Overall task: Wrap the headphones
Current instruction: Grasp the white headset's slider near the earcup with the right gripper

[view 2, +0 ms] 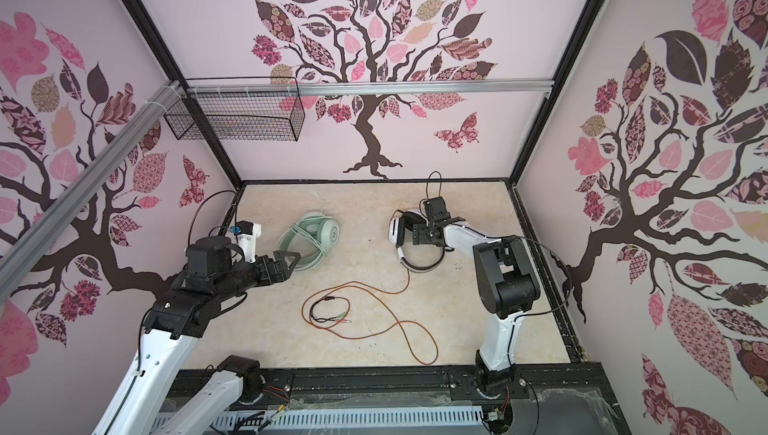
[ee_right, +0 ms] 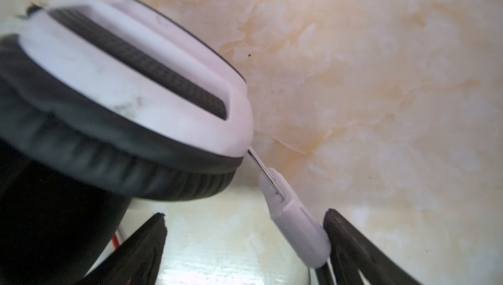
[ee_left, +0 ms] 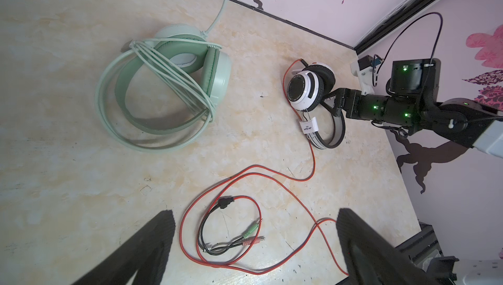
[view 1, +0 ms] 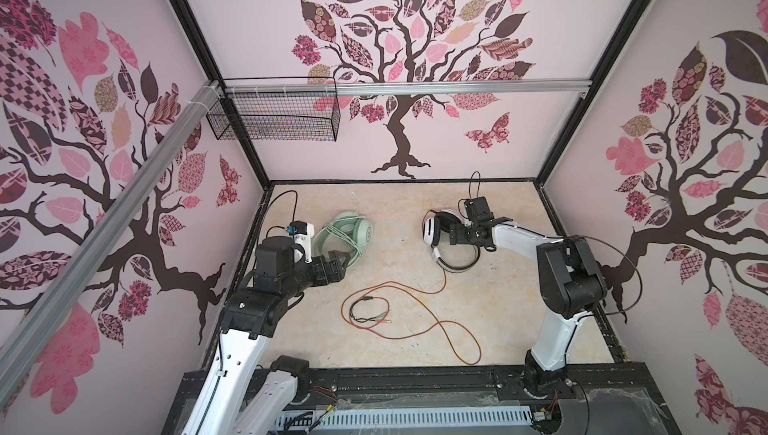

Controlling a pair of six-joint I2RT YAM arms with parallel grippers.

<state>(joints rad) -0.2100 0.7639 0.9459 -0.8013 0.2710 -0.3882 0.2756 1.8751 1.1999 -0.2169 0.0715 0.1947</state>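
Right gripper (view 1: 453,234) is down at the white-and-black headset (view 1: 432,231) on the right half of the tabletop (view 1: 498,308), jaws spread, right up against the ear cups. Over on the left, the left gripper (view 1: 343,264) hangs by the mint-green headset (view 1: 353,229), jaws fully apart and nothing in them. Both top views agree on that. The two headsets lie well apart, both toward the back wall. An orange-red cable (view 1: 390,283) runs loose from the white-and-black headset and snakes across the middle of the table towards the front edge. A short black splitter lead (view 1: 365,308) sits inside its loop.

Now the left wrist view. The left gripper (ee_left: 255,215) is wide open above the loose cable, holding nothing. The mint-green headset (ee_left: 215,76) lies on its side, its pale green cable (ee_left: 174,76) already wound round the band and cups, the microphone boom sticking out towards the wall. Across the table, the right gripper (ee_left: 330,101) is nosed in behind the white-and-black headset (ee_left: 304,87), at the ear cup.

Right wrist view, very close in. The right gripper (ee_right: 245,215) shows its jaws well apart. The white ear cup (ee_right: 122,79) with its black cushion fills the upper left of the frame. The headset's white slider piece (ee_right: 294,223) rests against one finger (ee_right: 353,242). The other finger is clear of it, so there is no pinch on anything.
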